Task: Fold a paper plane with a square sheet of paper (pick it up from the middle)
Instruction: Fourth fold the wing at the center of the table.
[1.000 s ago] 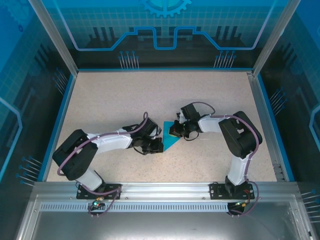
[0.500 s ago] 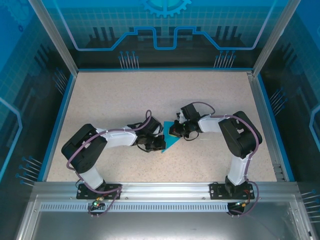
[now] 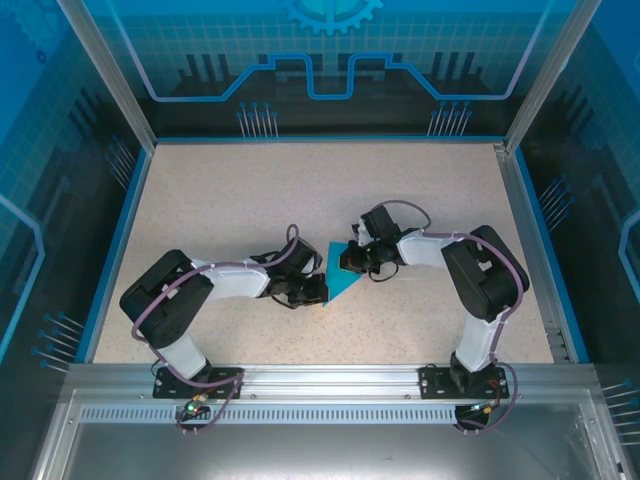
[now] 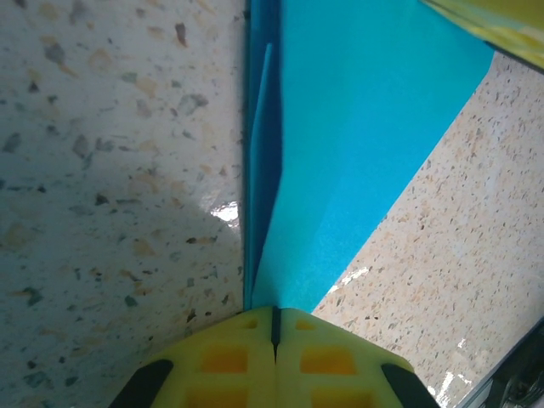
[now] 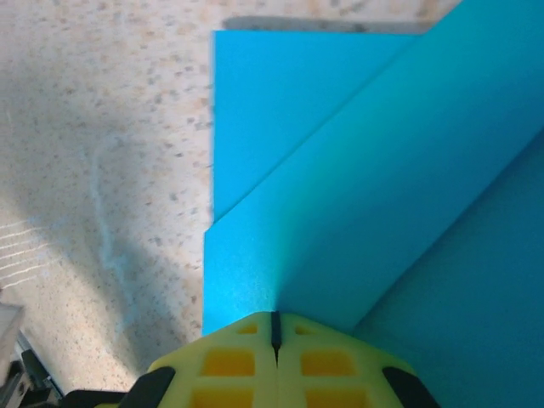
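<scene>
Left gripper (image 4: 274, 330) and right gripper (image 5: 274, 325), fingers together, press the part-folded square sheet of paper (image 3: 345, 283) on the table (image 3: 250, 200) between them; uneven pressure could slide it, skewing the crease.

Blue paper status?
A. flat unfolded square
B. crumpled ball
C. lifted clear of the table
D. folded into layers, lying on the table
D: the paper shows straight-edged overlapping layers flat on the table, with the left gripper and right gripper shut at its edges.
</scene>
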`<state>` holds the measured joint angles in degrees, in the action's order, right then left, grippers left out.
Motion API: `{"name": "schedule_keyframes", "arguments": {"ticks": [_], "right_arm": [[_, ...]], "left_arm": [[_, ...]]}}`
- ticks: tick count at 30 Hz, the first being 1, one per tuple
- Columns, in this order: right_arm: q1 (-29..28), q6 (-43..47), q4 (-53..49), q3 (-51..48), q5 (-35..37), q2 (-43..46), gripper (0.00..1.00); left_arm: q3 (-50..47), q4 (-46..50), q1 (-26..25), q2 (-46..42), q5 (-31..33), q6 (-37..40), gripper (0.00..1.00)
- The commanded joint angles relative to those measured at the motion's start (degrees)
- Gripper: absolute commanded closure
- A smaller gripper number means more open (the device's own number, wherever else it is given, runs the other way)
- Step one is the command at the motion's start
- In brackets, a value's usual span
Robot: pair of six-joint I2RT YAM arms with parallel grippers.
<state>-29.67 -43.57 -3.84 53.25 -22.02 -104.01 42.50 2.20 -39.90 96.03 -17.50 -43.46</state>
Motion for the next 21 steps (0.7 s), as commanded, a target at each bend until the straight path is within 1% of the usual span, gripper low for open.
{"name": "schedule_keyframes", "arguments": {"ticks": [1,4,8,17,21], "right_arm": [[-3.01,2.38,-0.18,-1.40,-0.28,3.88,1.00],[-4.97,1.29,0.91,-2.54,-0.22,4.67,1.00],[-6.22,-0.25,2.47,-5.53,-0.56,4.27,1.00],[-7.86,-0.31,3.79,-6.32,-3.09,2.60,1.00],[-8.01,-0.37,3.67,-5.97,-2.97,1.41,1.00]], "left_arm": [[-2.82,3.74,0.00,2.06,1.87,-0.75,1.00],[-2.88,3.43,0.08,2.01,1.67,-0.83,1.00],[-3.03,3.09,0.09,1.97,1.23,-1.01,1.00],[-2.91,2.68,0.00,1.93,0.96,-1.23,1.00],[-2.86,2.65,0.00,1.77,0.82,-1.28,1.00]]}}
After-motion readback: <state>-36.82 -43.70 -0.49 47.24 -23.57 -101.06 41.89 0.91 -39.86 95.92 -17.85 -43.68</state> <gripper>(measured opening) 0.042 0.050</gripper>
